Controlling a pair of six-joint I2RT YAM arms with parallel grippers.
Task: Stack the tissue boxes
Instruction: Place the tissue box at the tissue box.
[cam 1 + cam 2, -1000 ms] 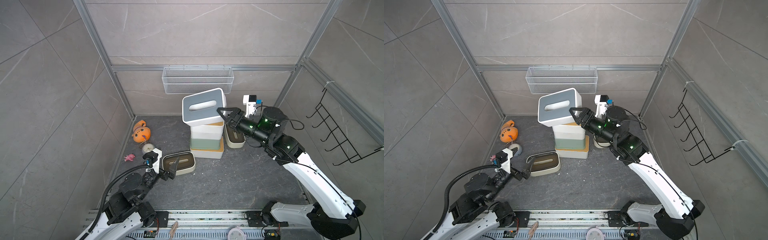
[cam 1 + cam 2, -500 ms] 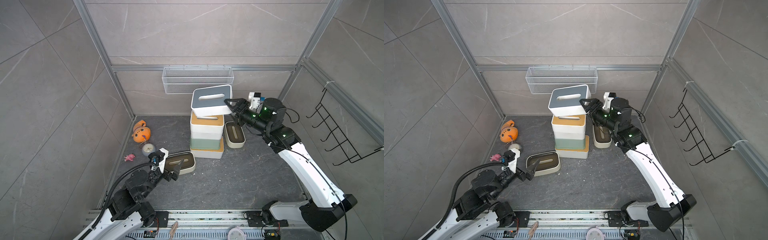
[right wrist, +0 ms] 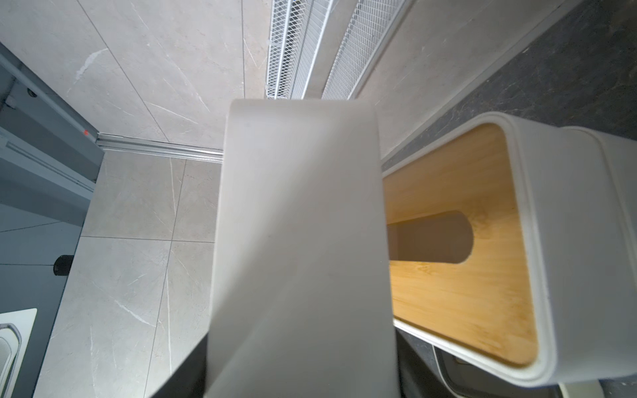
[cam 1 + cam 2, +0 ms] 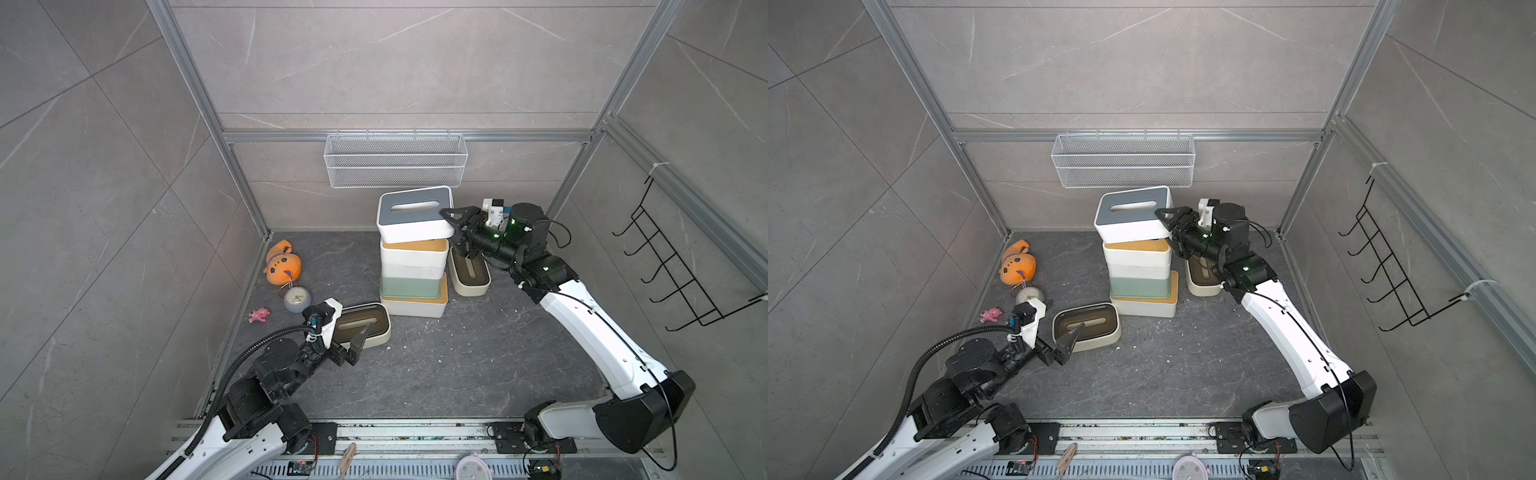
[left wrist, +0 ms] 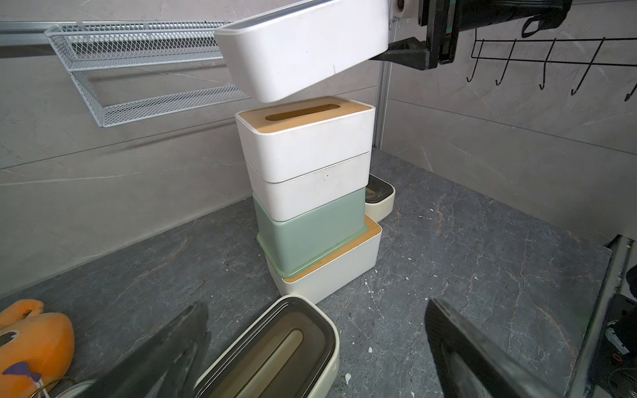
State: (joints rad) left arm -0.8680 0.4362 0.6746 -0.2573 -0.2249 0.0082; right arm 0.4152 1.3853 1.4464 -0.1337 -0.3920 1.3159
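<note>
Stacked four high: white rectangular box with bamboo lid (image 4: pixel 415 308) at bottom, pale green box (image 4: pixel 409 287) upon it, plain white box (image 4: pixel 411 271) next, white box with slotted bamboo lid (image 4: pixel 413 254) on top. Just above, raised and tilted, white box with slotted grey lid (image 4: pixel 413 214). Just beside the stack, cream rounded box with brown lid (image 4: pixel 469 276); apart in front, second cream brown-lidded box (image 4: pixel 374 318), lying flat.

The dark grey marbled floor (image 4: pixel 457 365) carries a white rectangular box with bamboo lid (image 4: pixel 415 308) and a cream oblong box with brown slotted lid (image 4: pixel 471 277), both below the right gripper (image 4: pixel 450 228) jaws. A second cream box (image 4: pixel 376 325) lies just ahead of the left gripper (image 4: pixel 351 343) jaws; an orange plush toy (image 4: pixel 282 264), grey round clock (image 4: pixel 297 299) and pink toy (image 4: pixel 259 314) lie to their left.
</note>
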